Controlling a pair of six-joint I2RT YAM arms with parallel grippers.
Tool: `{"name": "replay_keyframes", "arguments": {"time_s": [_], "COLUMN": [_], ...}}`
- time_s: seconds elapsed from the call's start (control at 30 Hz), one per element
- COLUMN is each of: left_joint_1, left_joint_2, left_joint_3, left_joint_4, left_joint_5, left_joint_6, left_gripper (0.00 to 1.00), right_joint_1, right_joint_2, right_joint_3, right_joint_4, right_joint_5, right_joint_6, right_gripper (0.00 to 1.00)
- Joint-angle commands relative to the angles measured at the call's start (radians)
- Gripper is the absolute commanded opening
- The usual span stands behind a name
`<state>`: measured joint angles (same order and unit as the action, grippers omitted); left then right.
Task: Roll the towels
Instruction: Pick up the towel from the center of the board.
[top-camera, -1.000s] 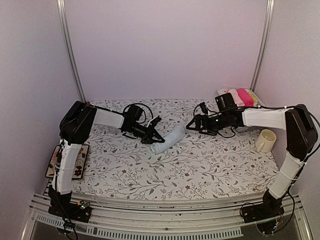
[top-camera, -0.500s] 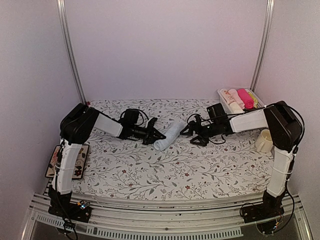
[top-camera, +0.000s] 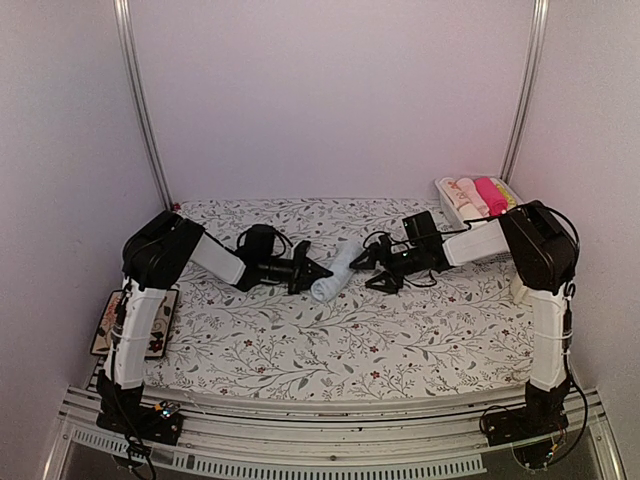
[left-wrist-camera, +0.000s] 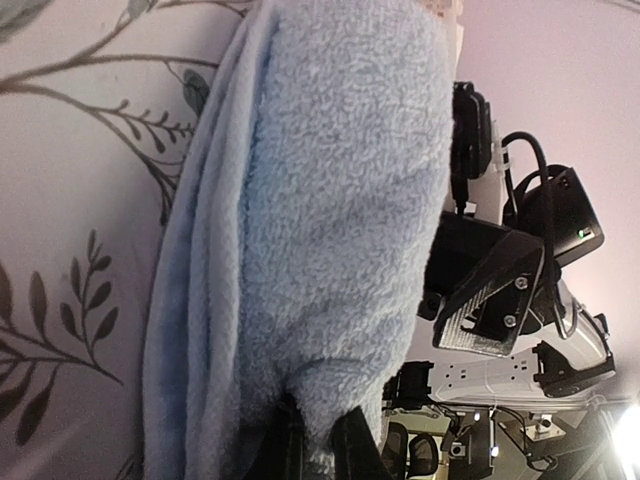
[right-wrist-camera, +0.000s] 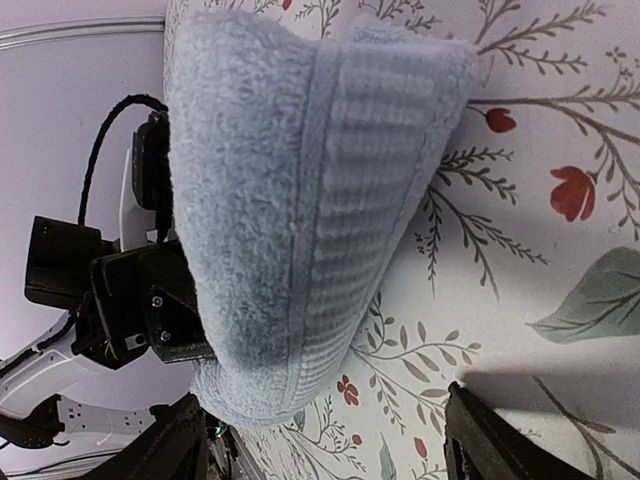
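Change: the right arm has closed in on the roll over the last second. The right arm has folded its elbow up and back, and its fingers have come from well apart to just beside the roll. The roll now lies a little steeper and farther back.
Left arm: reaches low across the table (top-camera: 400, 335) from the left, with the forearm nearly level and the wrist pointing right.
Left fingers (top-camera: 305, 272): clenched tight against the near-left end of the roll. The wrist view cannot settle whether a fold of cloth is pinched between them.
Blue towel (top-camera: 336, 269): already rolled and lying on the table near its middle, between the two sets of fingers. Its long axis runs from near-left to far-right.
Right fingers (top-camera: 367, 268): spread wide and grasping nothing, just beside the far-right half of the roll and pointing left. In the wrist view the roll lies ahead of the open tips, closer to one finger than the other.
Right arm: the upper arm stands upright at the table's right edge and the forearm slopes down leftward to the roll.
Nearer arm: the left, which touches the roll, while the right stops just short.
Turning point: the right fingers probably need to advance until the roll's girth sits between them.
Far right: a tray (top-camera: 443, 186) of rolled cloths sits well apart from the roll.
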<state>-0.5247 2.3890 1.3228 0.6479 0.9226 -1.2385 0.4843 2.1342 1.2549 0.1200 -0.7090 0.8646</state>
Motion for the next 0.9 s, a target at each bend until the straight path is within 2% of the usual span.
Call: {"name": "replay_keyframes", "arguments": {"time_s": [0.0, 0.1, 0.17, 0.37, 0.6, 0.77, 0.87], "left_joint_1": [-0.041, -0.069, -0.087, -0.113, -0.115, -0.11, -0.102], "left_joint_2": [-0.016, -0.014, -0.011, 0.022, 0.064, 0.084, 0.089], "left_joint_3": [-0.006, 0.024, 0.022, -0.003, -0.071, -0.123, -0.146], "left_joint_4": [-0.168, -0.258, -0.244, -0.063, 0.219, 0.392, 0.426], "left_joint_5": [-0.121, -0.164, -0.176, -0.164, -0.136, -0.131, -0.141], "left_joint_6": [0.009, 0.049, 0.04, -0.082, -0.239, -0.334, -0.364], "left_gripper": [0.0, 0.0, 0.0, 0.0, 0.0, 0.0, 0.0], "right_joint_1": [0.011, 0.018, 0.025, 0.034, 0.034, 0.033, 0.033], "right_joint_2": [0.055, 0.078, 0.097, 0.149, 0.187, 0.192, 0.203], "right_joint_3": [0.055, 0.081, 0.104, 0.153, 0.165, 0.166, 0.176], "right_joint_4": [-0.015, -0.027, -0.033, -0.053, -0.036, 0.005, 0.02], "right_joint_5": [-0.021, -0.027, -0.039, -0.068, -0.116, -0.164, -0.189], "right_joint_6": [0.006, -0.001, -0.001, -0.019, -0.029, -0.057, -0.059], "right_gripper": [0.82, 0.81, 0.79, 0.75, 0.65, 0.68, 0.69]}}
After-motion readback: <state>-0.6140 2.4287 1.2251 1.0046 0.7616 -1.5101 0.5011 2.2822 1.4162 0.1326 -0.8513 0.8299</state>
